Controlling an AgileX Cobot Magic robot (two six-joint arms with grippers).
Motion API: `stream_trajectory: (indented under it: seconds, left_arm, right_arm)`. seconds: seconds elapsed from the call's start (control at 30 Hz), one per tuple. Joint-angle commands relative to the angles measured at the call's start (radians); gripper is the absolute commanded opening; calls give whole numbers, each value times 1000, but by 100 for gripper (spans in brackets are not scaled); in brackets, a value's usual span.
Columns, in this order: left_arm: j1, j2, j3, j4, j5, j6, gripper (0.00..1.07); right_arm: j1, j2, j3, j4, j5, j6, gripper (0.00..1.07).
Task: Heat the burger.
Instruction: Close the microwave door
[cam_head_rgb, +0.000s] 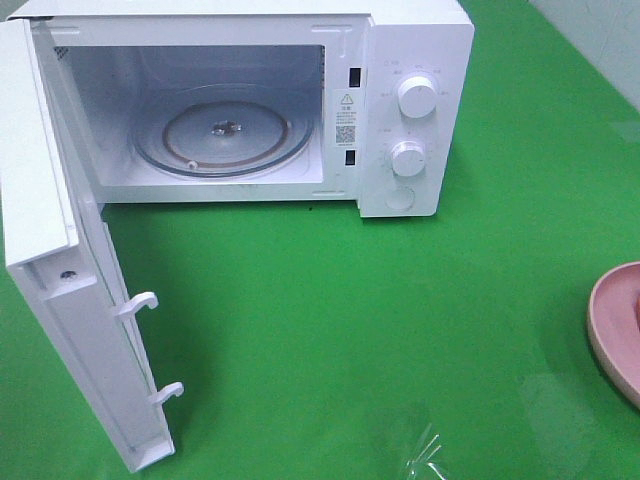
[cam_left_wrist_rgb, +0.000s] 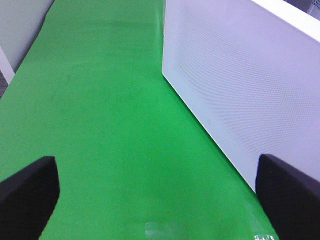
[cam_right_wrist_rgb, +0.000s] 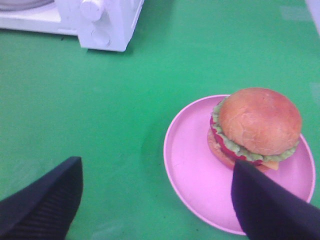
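Note:
The burger (cam_right_wrist_rgb: 257, 125), with a golden-brown bun and red and green filling, sits on a pink plate (cam_right_wrist_rgb: 192, 165) in the right wrist view. My right gripper (cam_right_wrist_rgb: 157, 167) hovers open above the plate's near side, with one finger (cam_right_wrist_rgb: 265, 205) over the rim close to the burger and nothing held. The exterior view shows only the plate's edge (cam_head_rgb: 612, 325) at far right. The white microwave (cam_head_rgb: 415, 60) stands at the back with its door (cam_head_rgb: 60, 300) swung open and its glass turntable (cam_head_rgb: 215, 135) bare. My left gripper (cam_left_wrist_rgb: 155, 170) is open beside the door's outer face (cam_left_wrist_rgb: 240, 75).
Green cloth (cam_head_rgb: 330, 320) covers the table. Two knobs (cam_head_rgb: 417, 97) (cam_head_rgb: 407, 158) sit on the microwave's right panel. Two latch hooks (cam_head_rgb: 140, 302) jut from the open door's edge. A clear plastic scrap (cam_head_rgb: 425, 450) lies near the front edge.

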Motion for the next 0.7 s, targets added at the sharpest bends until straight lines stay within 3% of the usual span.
stream_trajectory:
  seconds: [0.03,0.7]
  left_arm:
    - [1,-5,3,1,-10,-2,100]
    - [1,-6,3,-2,-10,-2,100]
  right_arm:
    - [-67,-101,2,-3,-5,-13,76]
    - [-86,-139,5,-3,-5,-17,76]
